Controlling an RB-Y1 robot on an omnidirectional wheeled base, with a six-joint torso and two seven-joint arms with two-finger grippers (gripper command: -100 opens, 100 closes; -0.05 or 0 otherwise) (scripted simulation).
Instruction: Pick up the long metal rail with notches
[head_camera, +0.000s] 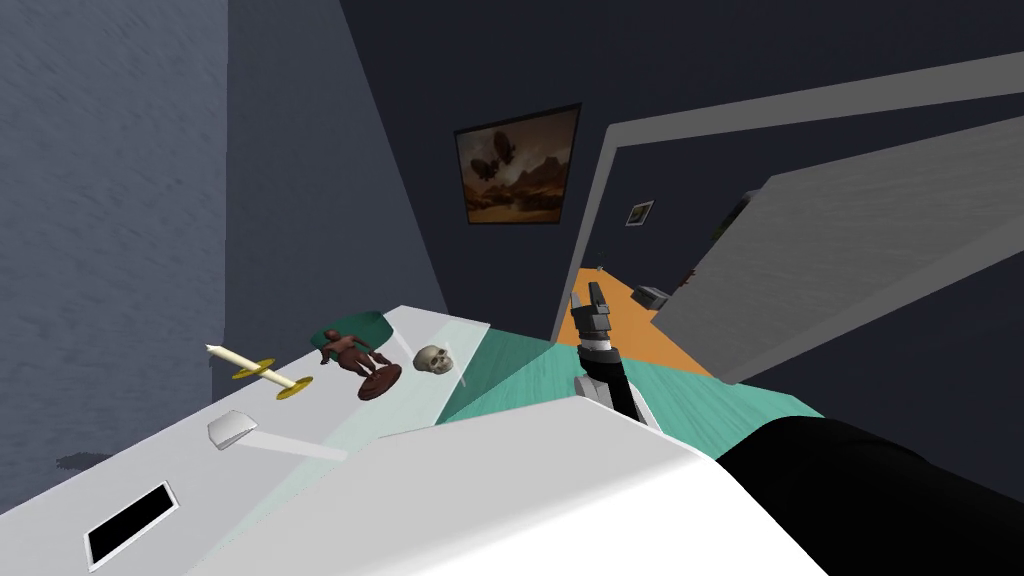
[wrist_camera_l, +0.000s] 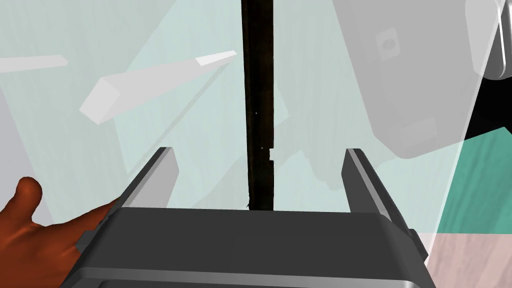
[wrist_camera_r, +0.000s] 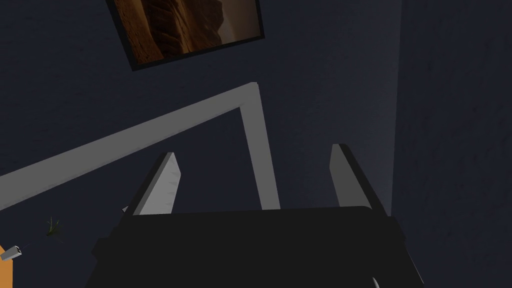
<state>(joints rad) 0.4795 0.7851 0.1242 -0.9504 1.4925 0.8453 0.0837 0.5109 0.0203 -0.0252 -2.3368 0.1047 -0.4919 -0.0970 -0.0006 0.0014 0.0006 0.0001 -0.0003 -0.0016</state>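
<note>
- Straddling the rail (wrist_camera_l: 259, 100), the left gripper (wrist_camera_l: 258, 150) stood wide open and empty, one finger on each side, neither touching it.
- The thin dark rail lay on the pale glassy table (wrist_camera_l: 60, 30), running toward the gripper's 12 o'clock, with a notch between the fingers.
- It looked stiff, slim and probably slick; being long, it would likely tip unless pinched across its narrow width near mid-length.
- The right gripper (wrist_camera_r: 255, 150) was open and empty.

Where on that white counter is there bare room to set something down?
Bare counter lies between the white bar and the black slot. The far end is crowded: candlestick, brown figurine and skull.
</note>
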